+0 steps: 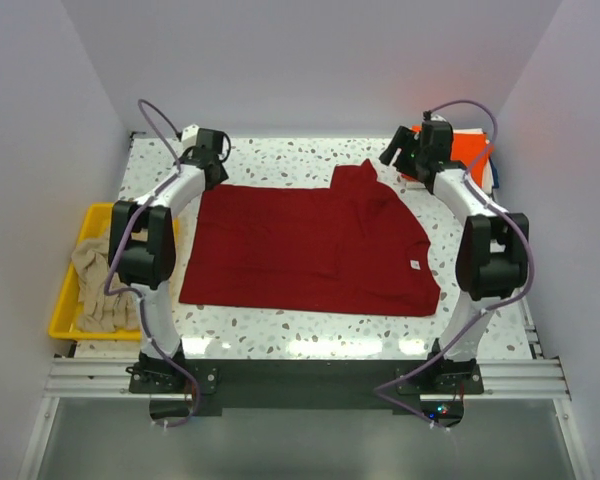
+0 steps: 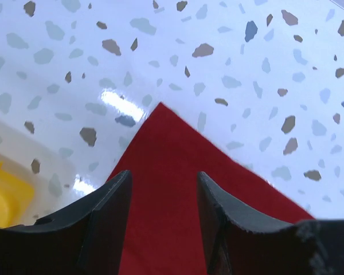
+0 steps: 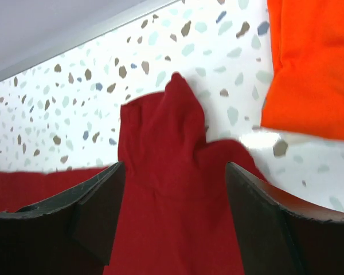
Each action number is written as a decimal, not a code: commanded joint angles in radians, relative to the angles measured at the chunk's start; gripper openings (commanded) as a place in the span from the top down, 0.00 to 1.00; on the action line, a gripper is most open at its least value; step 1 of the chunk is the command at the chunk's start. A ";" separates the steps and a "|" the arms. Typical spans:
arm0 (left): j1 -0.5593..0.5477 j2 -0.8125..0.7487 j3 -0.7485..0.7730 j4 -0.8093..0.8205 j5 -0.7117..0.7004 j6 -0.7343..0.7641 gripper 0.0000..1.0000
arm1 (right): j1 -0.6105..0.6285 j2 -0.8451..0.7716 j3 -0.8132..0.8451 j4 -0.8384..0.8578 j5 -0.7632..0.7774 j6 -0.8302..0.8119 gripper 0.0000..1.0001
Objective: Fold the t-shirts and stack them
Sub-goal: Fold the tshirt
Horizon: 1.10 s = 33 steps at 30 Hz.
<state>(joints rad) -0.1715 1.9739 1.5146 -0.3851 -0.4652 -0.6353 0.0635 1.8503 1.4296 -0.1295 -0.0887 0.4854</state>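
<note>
Position: I see dark red t-shirt point(image 1: 310, 245) flat mid-table, long axis left-right, collar toward right arm. Left gripper point(image 2: 163, 180) spread over far hem corner point(image 2: 160, 117); right gripper point(image 3: 175, 169) spread over far sleeve point(image 3: 160, 123). Far edge just ahead of both.

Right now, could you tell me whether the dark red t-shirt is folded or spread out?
Spread out: the dark red t-shirt lies flat across the table, one sleeve sticking out.

Dark red t-shirt point(image 1: 310, 250), plain, at centre; white label point(image 1: 415, 265). Orange t-shirt point(image 1: 467, 150), plain, at two o'clock. Beige t-shirt point(image 1: 95, 280) at nine o'clock in yellow tray point(image 1: 64, 305). Table point(image 1: 280, 160) white, speckled grey-brown.
</note>
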 commanded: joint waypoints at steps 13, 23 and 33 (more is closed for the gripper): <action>0.064 0.275 0.234 0.020 0.028 -0.006 0.55 | 0.021 0.265 0.301 0.103 -0.025 -0.084 0.29; 0.064 0.324 0.254 0.034 0.051 -0.032 0.57 | 0.032 0.317 0.298 0.105 -0.049 -0.102 0.30; 0.064 0.238 0.231 0.061 0.059 -0.003 0.55 | 0.033 0.322 0.281 0.120 -0.062 -0.105 0.30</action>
<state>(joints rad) -0.1116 2.2772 1.7329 -0.3733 -0.4191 -0.6434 0.0917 2.1742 1.6886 -0.0631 -0.1280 0.4007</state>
